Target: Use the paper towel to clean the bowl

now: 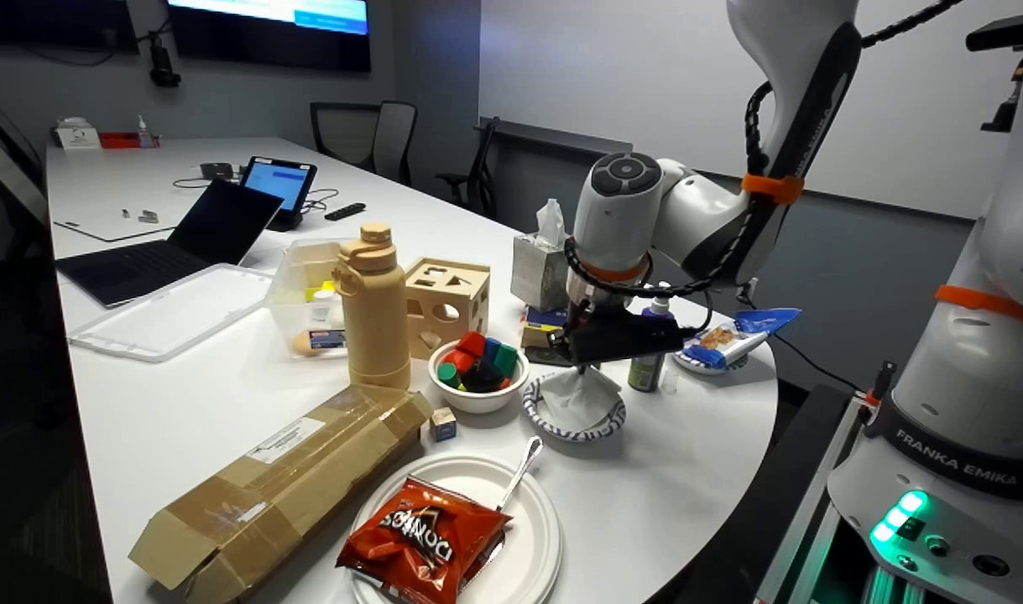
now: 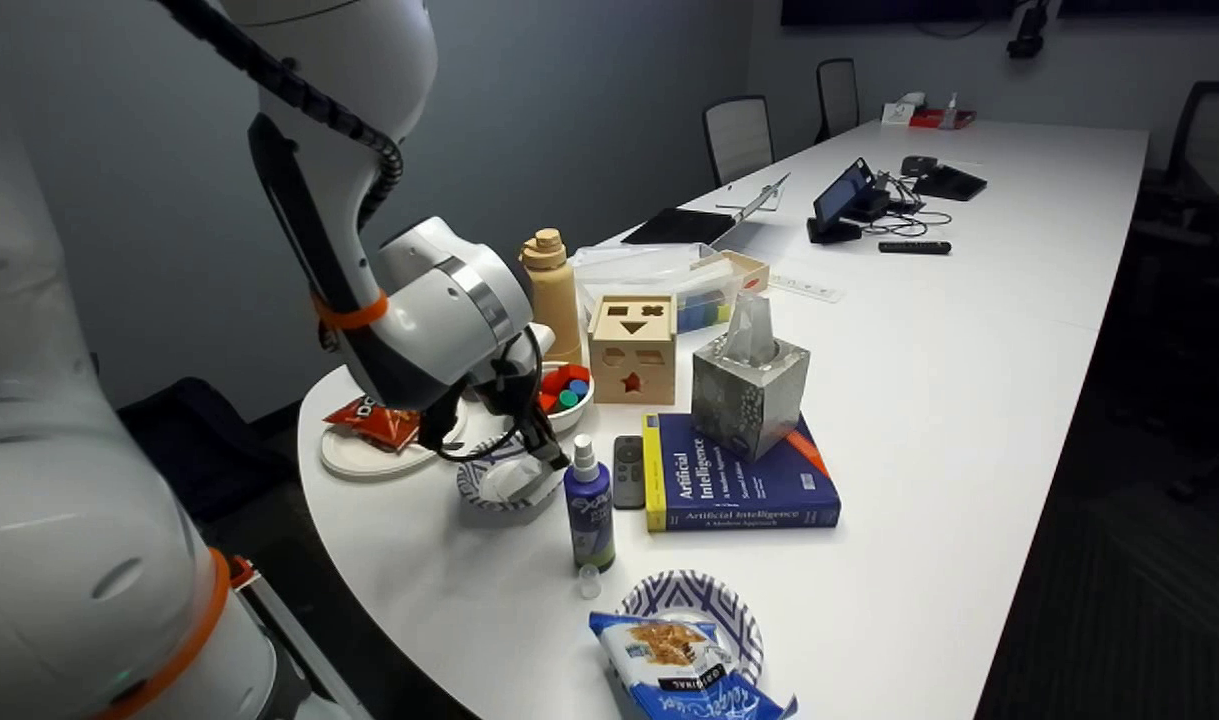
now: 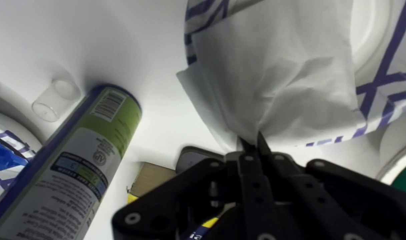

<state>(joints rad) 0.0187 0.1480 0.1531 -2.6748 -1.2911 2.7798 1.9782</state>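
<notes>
The bowl, round and white with dark striped walls, stands on the table in both exterior views and fills the upper right of the wrist view. The white, creased paper towel lies over the bowl's inside and hangs past its rim on one side; it also shows in the wrist view. My gripper points down over the bowl's edge. Its fingertips are closed on a pinched fold of the towel. The bowl's inside under the towel is hidden.
A purple spray bottle stands close beside the bowl, with a small clear cap near it. A bowl of coloured blocks, a remote, a book with a tissue box and a chips plate surround it.
</notes>
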